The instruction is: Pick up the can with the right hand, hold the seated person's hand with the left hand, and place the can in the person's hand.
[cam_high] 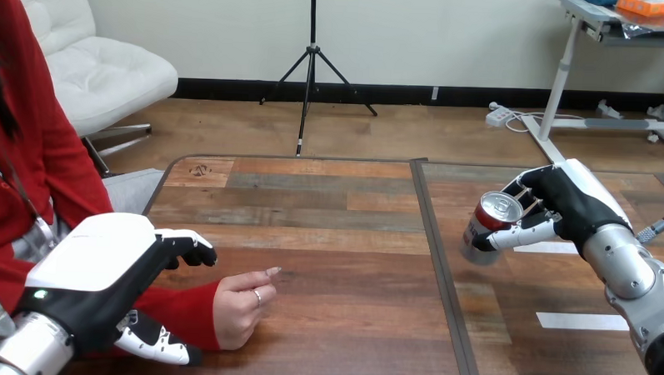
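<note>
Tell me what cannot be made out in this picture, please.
Head view:
- Whether the left hand grips the person's forearm: the hand's own back covers the contact.
- The can's far side: the right hand wraps it.
- The palm of the person's hand: its curled fingers hide it.

The head view looks from the near side of the table [337, 196], facing forward and down across its boards; the far edge crosses just above mid-height, with the far left corner in sight; the left arm [19, 347] enters at bottom left, the right arm [642, 290] at lower right; the person [22, 143] sits at the left edge; the camera is close enough that the can [487, 226], gripped in the right hand [574, 204], shows its lid.
</note>
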Controlling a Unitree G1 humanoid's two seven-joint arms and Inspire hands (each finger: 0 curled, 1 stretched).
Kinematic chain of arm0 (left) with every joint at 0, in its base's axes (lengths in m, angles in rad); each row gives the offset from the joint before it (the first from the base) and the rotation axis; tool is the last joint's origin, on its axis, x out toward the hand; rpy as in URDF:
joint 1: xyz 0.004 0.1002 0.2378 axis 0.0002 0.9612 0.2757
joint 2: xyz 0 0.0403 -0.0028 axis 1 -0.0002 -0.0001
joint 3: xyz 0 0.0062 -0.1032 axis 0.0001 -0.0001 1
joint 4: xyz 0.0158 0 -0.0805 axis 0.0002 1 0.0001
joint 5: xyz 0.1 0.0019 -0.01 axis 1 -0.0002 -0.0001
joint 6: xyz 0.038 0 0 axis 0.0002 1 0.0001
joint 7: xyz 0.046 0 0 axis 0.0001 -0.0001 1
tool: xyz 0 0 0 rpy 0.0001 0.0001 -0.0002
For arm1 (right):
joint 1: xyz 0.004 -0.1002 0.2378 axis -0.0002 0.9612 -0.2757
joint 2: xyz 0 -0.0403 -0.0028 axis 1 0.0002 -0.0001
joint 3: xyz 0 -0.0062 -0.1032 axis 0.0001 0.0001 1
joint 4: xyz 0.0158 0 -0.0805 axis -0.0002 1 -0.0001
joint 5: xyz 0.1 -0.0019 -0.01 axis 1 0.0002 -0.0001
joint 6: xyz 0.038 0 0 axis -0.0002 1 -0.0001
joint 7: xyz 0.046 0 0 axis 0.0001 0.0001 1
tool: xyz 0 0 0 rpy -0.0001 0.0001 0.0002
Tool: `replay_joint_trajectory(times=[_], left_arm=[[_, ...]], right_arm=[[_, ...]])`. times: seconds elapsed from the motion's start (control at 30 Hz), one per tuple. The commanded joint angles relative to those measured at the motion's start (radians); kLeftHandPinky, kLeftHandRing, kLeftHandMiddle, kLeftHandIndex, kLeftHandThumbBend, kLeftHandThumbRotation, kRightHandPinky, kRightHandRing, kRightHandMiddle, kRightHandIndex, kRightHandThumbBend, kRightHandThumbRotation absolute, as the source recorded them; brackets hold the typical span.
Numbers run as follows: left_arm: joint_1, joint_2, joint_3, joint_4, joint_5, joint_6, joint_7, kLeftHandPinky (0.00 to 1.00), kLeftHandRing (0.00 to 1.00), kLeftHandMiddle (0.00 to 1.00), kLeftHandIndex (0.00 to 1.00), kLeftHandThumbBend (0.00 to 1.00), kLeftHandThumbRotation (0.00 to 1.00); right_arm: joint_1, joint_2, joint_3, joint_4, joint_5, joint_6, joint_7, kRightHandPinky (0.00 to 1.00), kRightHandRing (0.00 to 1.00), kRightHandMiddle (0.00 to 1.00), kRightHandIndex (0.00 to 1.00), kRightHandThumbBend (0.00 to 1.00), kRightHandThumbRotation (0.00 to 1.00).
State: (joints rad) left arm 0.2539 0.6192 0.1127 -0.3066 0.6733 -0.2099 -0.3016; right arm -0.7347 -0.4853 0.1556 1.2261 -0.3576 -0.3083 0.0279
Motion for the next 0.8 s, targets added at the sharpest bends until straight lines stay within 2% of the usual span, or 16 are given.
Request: replay_joint_trajectory(times=[0.0,0.33,0.57,0.77], left_arm=[[-0.062,-0.013,-0.024,0.018,0.043,0.028,0.047,0.6,0.7,0.72,0.7,1.0,0.12],[-0.07,-0.031,-0.06,0.028,0.135,0.082,0.103,0.6,0.71,0.74,0.7,1.0,0.07],[-0.078,-0.038,-0.078,0.043,0.158,0.1,0.137,0.6,0.72,0.75,0.71,1.0,0.04],[-0.081,-0.037,-0.084,0.043,0.168,0.117,0.131,0.6,0.72,0.76,0.71,1.0,0.03]], right_arm=[[-0.04,-0.021,-0.018,-0.05,0.018,-0.03,-0.01,0.39,0.43,0.47,0.47,0.78,0.0],[-0.039,-0.02,-0.021,-0.051,0.023,-0.025,-0.002,0.39,0.43,0.47,0.47,0.78,0.0],[-0.039,-0.02,-0.024,-0.05,0.029,-0.023,0.003,0.39,0.43,0.47,0.47,0.78,0.0],[-0.038,-0.023,-0.021,-0.05,0.026,-0.026,0.0,0.39,0.43,0.47,0.47,0.78,0.0]])
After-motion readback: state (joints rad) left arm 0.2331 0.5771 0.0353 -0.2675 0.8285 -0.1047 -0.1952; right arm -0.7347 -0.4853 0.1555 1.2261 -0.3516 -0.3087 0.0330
